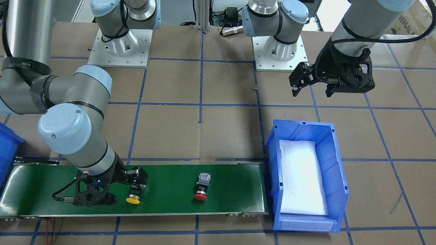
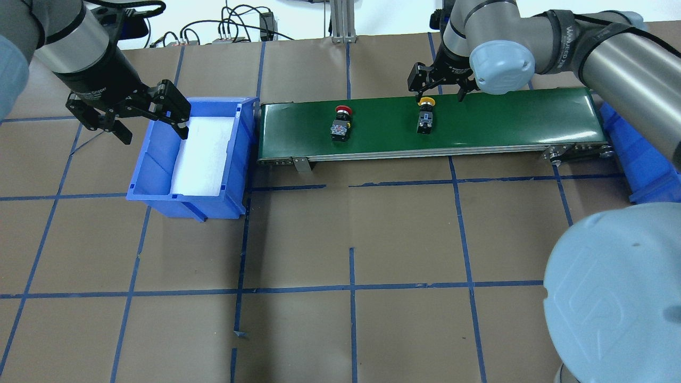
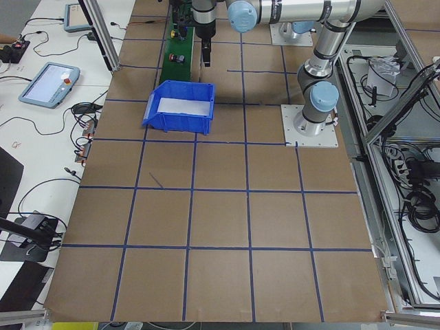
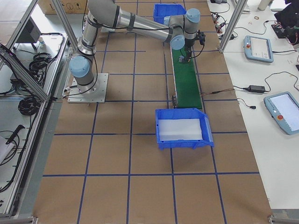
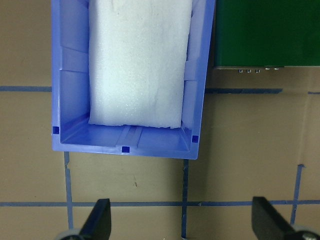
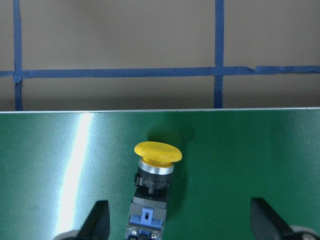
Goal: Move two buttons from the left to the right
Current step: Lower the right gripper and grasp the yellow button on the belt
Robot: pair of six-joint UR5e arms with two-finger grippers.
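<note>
Yellow mushroom-capped button lies on glossy green belt.

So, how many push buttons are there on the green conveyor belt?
2. The yellow-capped button lies below the open right pincer, untouched. The red-capped button lies near the middle of the belt, closer to the foam-lined blue bin. None seems hidden.

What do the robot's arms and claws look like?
The left arm and right arm are shiny silver tubes with round pale-blue caps at the joints. The left claw and right claw are black and two-fingered. A black braided cable runs to the left claw.
</note>
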